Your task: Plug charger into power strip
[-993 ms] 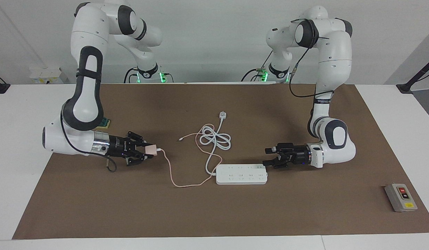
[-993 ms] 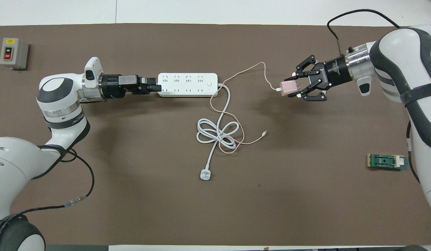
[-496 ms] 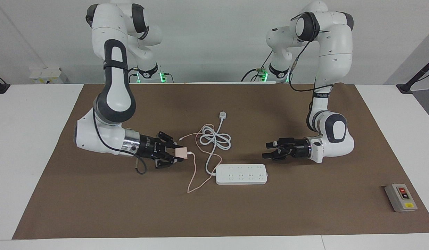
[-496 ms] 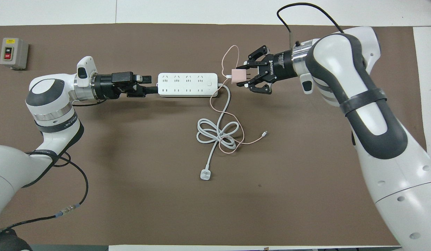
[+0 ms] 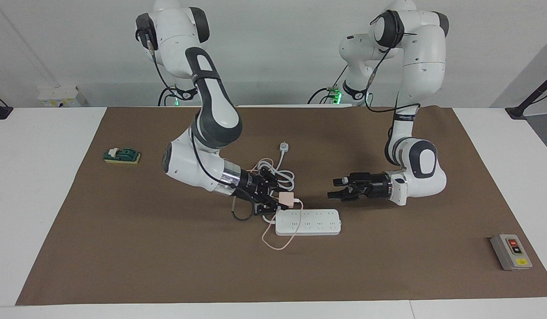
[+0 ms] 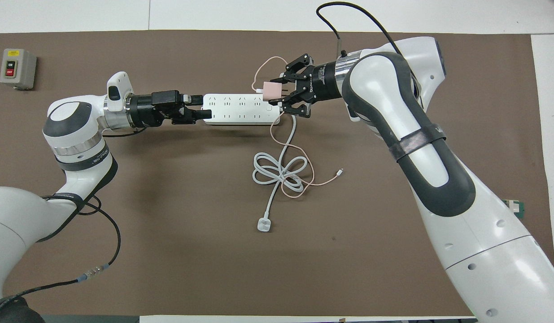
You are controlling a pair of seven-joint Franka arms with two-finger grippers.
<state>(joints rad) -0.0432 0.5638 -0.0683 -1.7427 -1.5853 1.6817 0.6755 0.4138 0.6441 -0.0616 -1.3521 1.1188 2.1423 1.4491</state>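
Note:
The white power strip (image 5: 308, 222) (image 6: 241, 109) lies flat on the brown mat, sockets up. My right gripper (image 5: 280, 200) (image 6: 281, 92) is shut on the pale-pink charger (image 5: 285, 199) (image 6: 271, 91) and holds it well above the strip's end toward the right arm. The charger's thin pink cable (image 5: 277, 241) (image 6: 303, 166) loops down onto the mat. My left gripper (image 5: 336, 188) (image 6: 197, 110) stands open and lies level over the strip's other end, raised well above it, with nothing in it.
The strip's thick white cord (image 5: 273, 177) (image 6: 279, 172) lies coiled nearer the robots and ends in a white plug (image 5: 283, 146) (image 6: 263, 224). A grey button box (image 5: 510, 251) (image 6: 17, 68) sits toward the left arm's end. A small green block (image 5: 122, 155) lies toward the right arm's end.
My right arm has swept the charger from the right arm's end of the mat to over the strip's end, dragging the pink cable along. The left gripper rose slightly higher above the mat.

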